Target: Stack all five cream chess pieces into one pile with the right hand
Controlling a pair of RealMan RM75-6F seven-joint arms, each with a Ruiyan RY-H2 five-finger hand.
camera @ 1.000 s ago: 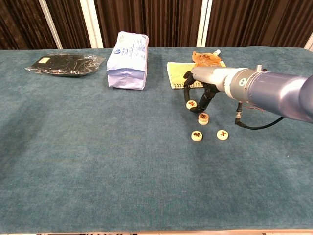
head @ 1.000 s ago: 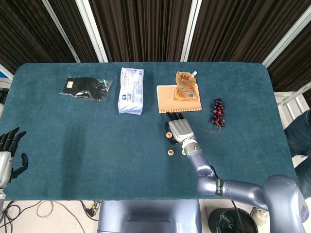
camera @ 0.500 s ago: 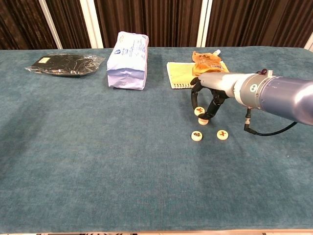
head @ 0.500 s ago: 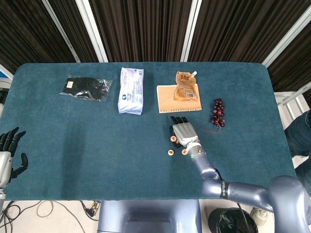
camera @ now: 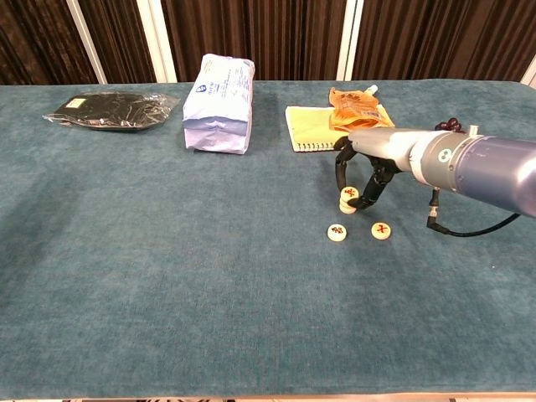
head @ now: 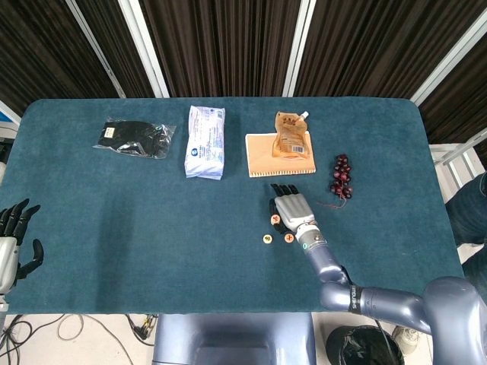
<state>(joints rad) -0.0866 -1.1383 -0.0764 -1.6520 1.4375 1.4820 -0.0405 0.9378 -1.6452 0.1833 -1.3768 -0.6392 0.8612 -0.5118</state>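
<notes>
Since a second ago our right hand [camera: 362, 177] has slid right and toward the lower frame edge, carrying a cream piece with it; that piece now sits on the stack [camera: 348, 199] right of center in the chest view, where earlier the stack's top was bare. Fingertips [camera: 367, 201] point down and bracket the stack, touching or just beside its top disc; we can't tell if they're clamped on it or already slack. Stack height is unclear, so we can't confirm how many pieces are in it. Two loose pieces lie flat on the cloth just below the stack: left piece [camera: 337, 232] below-left, right piece [camera: 381, 229] below-right, near each other but apart. Discs have no long axis, so approach angle is free; what matters is that both lie on the near side of the fingers, toward the bottom of frame. Our guess for next: let go, lift, come back for the right piece. Left hand [head: 15, 242] is parked at the lower-left frame edge in the head view, fingers apart, holding nothing. No containers here; only bags, a notebook [camera: 311, 129] and grapes [head: 340, 176] further up.
</notes>
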